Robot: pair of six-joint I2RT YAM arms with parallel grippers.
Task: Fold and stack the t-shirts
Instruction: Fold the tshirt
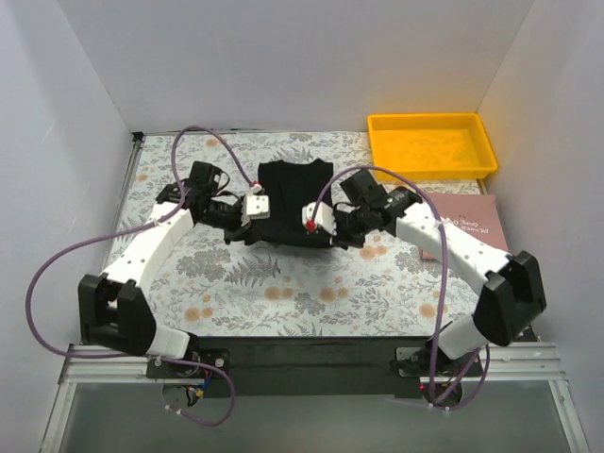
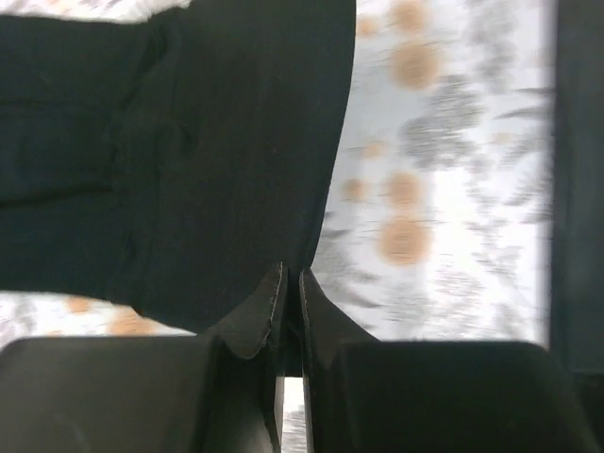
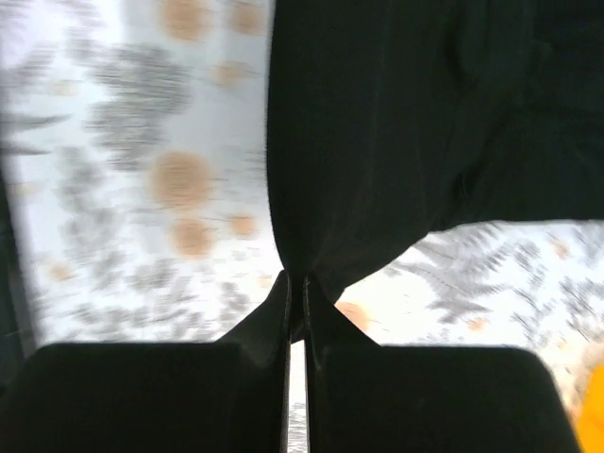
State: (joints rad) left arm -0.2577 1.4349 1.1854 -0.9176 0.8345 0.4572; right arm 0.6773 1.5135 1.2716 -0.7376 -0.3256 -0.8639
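A plain black t-shirt [image 1: 293,193] lies on the floral cloth at the middle back, its near part lifted between my two grippers. My left gripper [image 1: 247,225] is shut on the shirt's near left corner; in the left wrist view [image 2: 292,276] the fabric [image 2: 189,151] runs up from the pinched fingertips. My right gripper [image 1: 326,229] is shut on the near right corner; in the right wrist view [image 3: 295,278] the shirt [image 3: 396,132] hangs from the closed tips above the cloth.
A yellow tray [image 1: 431,144] stands at the back right. A pinkish book [image 1: 477,219] lies to the right, partly under my right arm. White walls enclose the table on three sides. Purple cables loop over both arms.
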